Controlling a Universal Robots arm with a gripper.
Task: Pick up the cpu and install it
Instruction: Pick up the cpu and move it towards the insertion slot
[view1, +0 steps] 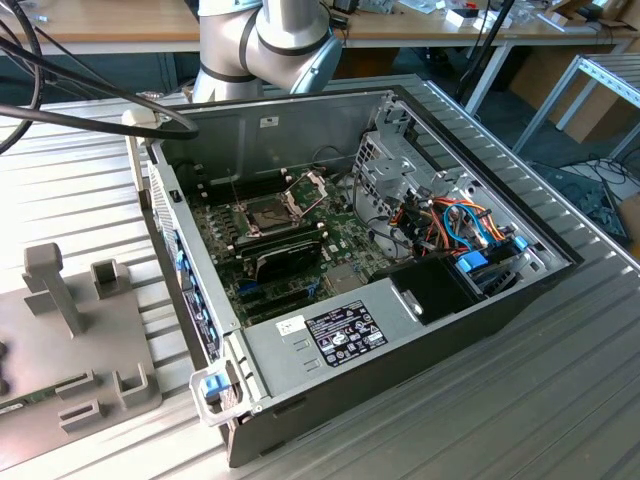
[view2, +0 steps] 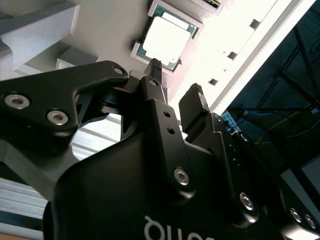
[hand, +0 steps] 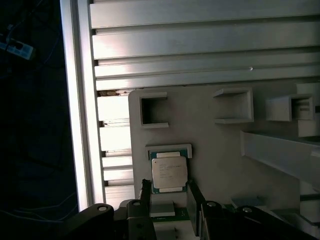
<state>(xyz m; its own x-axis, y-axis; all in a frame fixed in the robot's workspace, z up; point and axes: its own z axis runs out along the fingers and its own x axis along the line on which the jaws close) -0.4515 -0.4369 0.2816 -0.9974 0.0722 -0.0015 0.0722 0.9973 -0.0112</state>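
Gripper (hand: 169, 194), black, 2-fingered, spread open and empty just beside square silver-grey cpu (hand: 169, 173); chip seated in recess of pale grey fixture plate (hand: 215, 150), presumably for repeatable pickup.

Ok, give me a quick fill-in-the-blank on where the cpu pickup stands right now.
The gripper hangs near the cpu with its fingers ___. The cpu lies in a recess of the ___ fixture plate. In the exterior view, the socket frame on the motherboard stands ___, not closed.
Missing words: open; grey; open.
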